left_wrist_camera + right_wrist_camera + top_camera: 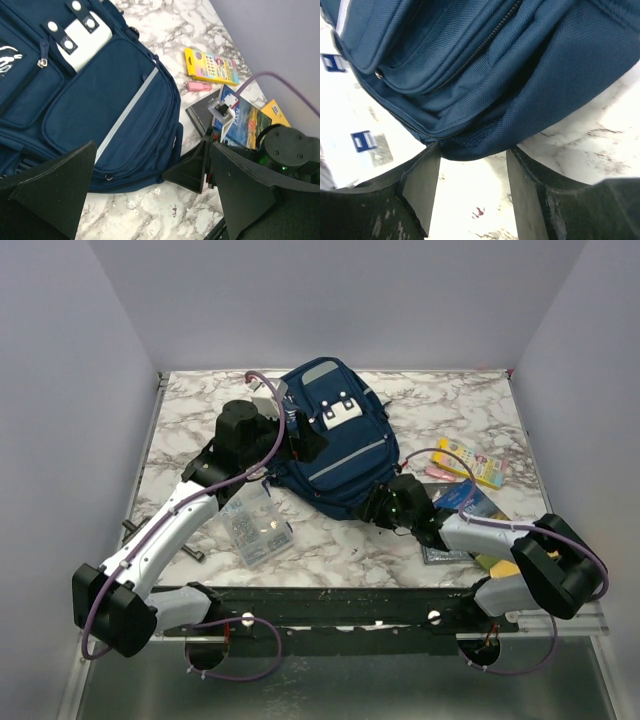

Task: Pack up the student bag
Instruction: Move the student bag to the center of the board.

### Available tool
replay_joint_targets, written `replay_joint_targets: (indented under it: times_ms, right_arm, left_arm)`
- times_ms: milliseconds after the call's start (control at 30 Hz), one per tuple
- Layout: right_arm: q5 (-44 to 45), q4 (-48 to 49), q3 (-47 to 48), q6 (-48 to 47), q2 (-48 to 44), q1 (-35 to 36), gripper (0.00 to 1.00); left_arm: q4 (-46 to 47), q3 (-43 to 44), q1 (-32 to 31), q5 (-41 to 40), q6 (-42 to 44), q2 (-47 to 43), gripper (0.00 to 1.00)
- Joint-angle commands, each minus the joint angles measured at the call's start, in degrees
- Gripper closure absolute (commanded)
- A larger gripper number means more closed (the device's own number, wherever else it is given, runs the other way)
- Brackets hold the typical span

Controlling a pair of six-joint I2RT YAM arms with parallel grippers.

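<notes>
Hovering at the student bag's [520,65] lower edge, the right tool [473,152] gapes apart.

- One navy backpack [330,435].
- One clear plastic box [258,525].
- One yellow crayon box [212,66].
- One pink eraser [199,86].
- Three books: dark notebook [200,111], picture-cover book [247,122], yellow book [277,112].
- Two grippers: left gripper [150,150], right gripper [473,150].

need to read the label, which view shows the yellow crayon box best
Left wrist view: the yellow crayon box lies whole and unobstructed, printed face up. The top external view shows it small, right of the student bag. The right wrist view misses it.
</notes>
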Motion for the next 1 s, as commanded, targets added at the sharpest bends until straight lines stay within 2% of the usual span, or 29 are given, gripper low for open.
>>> replay_joint_targets:
  times_ms: [0, 100, 200, 300, 367, 467, 633, 767, 800, 833, 967]
  right_arm:
    - [4.7, -26.9, 11.3, -16.3, -2.4, 0.0, 0.43]
    - [11.5, -32.7, 15.4, -19.1, -4.3, -1.4, 0.40]
    - [10.6, -32.5, 18.0, -21.7, -5.4, -6.9, 0.37]
    - [2.9, -28.7, 21.9, -22.1, -2.1, -15.6, 0.32]
    - [-4.4, -27.5, 26.5, -20.2, 2.4, -20.3, 0.25]
    - [-7.4, -28.2, 35.7, -16.1, 10.7, -21.9, 0.22]
    - [1.2, -41.5, 52.5, -5.1, 23.3, -22.6, 0.45]
    - [5.1, -42.0, 56.6, -2.1, 28.5, -22.7, 0.57]
    - [5.9, -41.9, 56.9, -2.3, 29.2, -22.6, 0.63]
    - [6.3, -41.2, 57.2, -3.3, 30.0, -22.6, 0.65]
    - [7.3, -40.7, 59.2, -6.5, 32.5, -22.6, 0.65]
  left_arm:
    - [-3.9, 3.5, -0.4, 4.4, -2.3, 2.8, 0.01]
    - [-3.9, 3.5, -0.7, 4.6, -2.8, 3.3, 0.01]
    - [-4.1, 3.5, -1.5, 4.2, -1.9, 3.6, 0.01]
    - [-6.0, 4.6, -2.9, 2.9, -0.3, 4.5, 0.01]
    - [-7.6, 5.5, -3.6, 1.4, 0.5, 5.4, 0.01]
    - [-8.3, 6.2, -4.2, 1.4, 0.6, 5.9, 0.01]
    - [-8.9, 6.7, -4.7, 2.3, 0.3, 6.1, 0.01]
    - [-9.3, 7.1, -5.0, 2.7, 0.4, 6.7, 0.01]
    - [-9.5, 7.3, -5.1, 2.9, 0.3, 6.9, 0.01]
    - [-9.8, 7.5, -5.1, 2.9, 0.3, 7.1, 0.01]
    - [-10.6, 8.2, -5.3, 3.5, 0.2, 7.9, 0.01]
